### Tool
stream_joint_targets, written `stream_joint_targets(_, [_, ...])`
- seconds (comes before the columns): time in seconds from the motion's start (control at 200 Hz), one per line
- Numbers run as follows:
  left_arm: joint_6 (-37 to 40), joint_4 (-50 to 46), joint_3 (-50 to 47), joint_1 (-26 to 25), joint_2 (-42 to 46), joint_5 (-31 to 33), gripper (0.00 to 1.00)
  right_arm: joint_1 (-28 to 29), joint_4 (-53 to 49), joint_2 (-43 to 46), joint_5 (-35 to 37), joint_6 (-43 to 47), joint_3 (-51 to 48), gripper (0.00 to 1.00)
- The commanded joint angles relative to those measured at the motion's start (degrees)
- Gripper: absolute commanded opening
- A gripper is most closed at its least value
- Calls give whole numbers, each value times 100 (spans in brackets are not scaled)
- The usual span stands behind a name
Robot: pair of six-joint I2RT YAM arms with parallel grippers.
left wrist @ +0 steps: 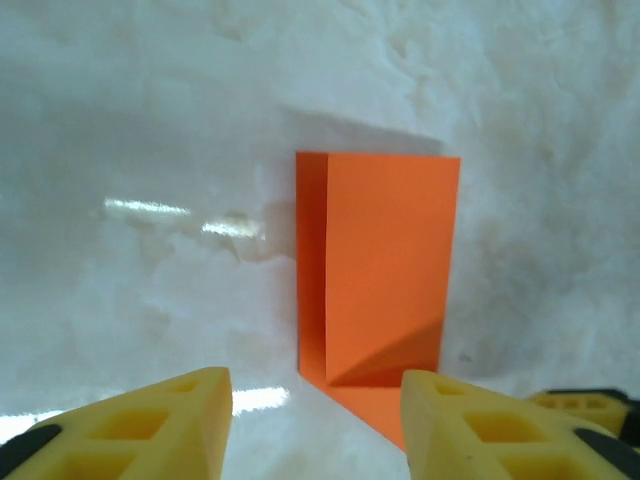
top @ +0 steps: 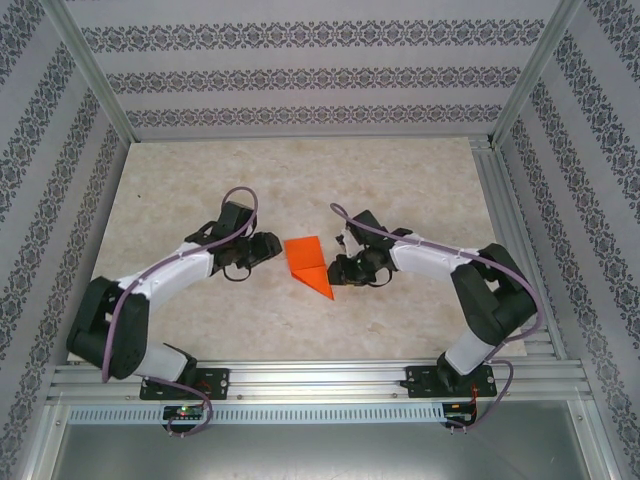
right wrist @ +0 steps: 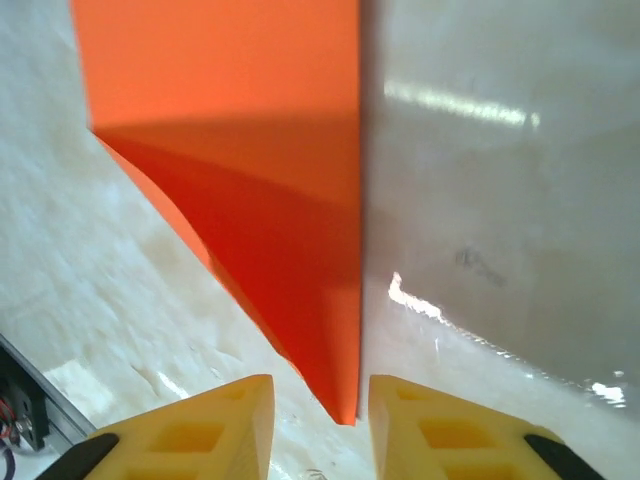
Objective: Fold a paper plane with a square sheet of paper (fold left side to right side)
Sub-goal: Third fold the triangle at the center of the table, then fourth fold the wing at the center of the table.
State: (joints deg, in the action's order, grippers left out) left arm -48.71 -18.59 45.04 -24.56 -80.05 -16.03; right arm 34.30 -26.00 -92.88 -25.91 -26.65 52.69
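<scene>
- Bright orange paper plane (top: 309,266), half-made: a folded oblong with one pointed end, lying flat mid-table between the two grippers
- Left gripper (left wrist: 315,405): fingers moderately apart, holding nothing, just short of the paper's edge
- Right gripper (right wrist: 320,400): narrowly parted, empty, the paper's point reaching its gap
- To fold well, probably pin the right side flat, carry the left edge across, align, then crease
- Pale marbled table (top: 400,180), glossy; patterned walls (top: 300,80)

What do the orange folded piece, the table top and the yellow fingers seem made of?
Paper plane: thin matte orange paper, with sharp creases and flat layers.
Table top: glossy marble-patterned surface, probably laminate or stone; it throws bright glare.
Yellow fingers: likely moulded plastic, with open cells.
</scene>
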Motion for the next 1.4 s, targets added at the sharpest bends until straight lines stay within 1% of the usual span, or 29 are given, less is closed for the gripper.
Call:
stream_joint_targets(0.0, [-462, 506, -399, -181, 145, -472, 54, -36, 124, 99, 126, 261, 232, 31])
stream_joint_targets(0.08, [-609, 619, -477, -340, 114, -471, 55, -6, 450, -111, -360, 162, 268, 26])
stream_joint_targets(0.185, [-716, 778, -516, -481, -56, -478, 56, 80, 646, -364, -414, 111, 335, 25])
stream_joint_targets(0.325, [-827, 1097, -490, -584, -400, -561, 56, 69, 601, -637, -202, 209, 504, 24])
stream_joint_targets(0.6, [-844, 1175, -176, -718, -921, -571, 56, -37, 186, -893, 284, 455, 684, 23])
stream_joint_targets(0.774, [-886, 1261, -1, -801, -1204, -599, 55, -55, 151, -942, 341, 498, 697, 23])
stream_joint_targets(0.919, [-886, 1258, 173, -848, -1356, -594, 52, -55, 146, -973, 341, 523, 699, 23])
stream_joint_targets(1.034, [-869, 1216, 298, -886, -1481, -518, 47, -60, 140, -986, 341, 541, 713, 24])
stream_joint_targets(1.219, [-865, 1141, 384, -913, -1588, -402, 30, -62, 148, -896, 401, 577, 699, 25])
stream_joint_targets(1.284, [-868, 1083, 383, -929, -1554, -329, 24, -55, 150, -755, 497, 615, 663, 27])
stream_joint_targets(1.399, [-868, 1006, 371, -939, -1490, -264, 18, -49, 148, -338, 744, 746, 519, 34])
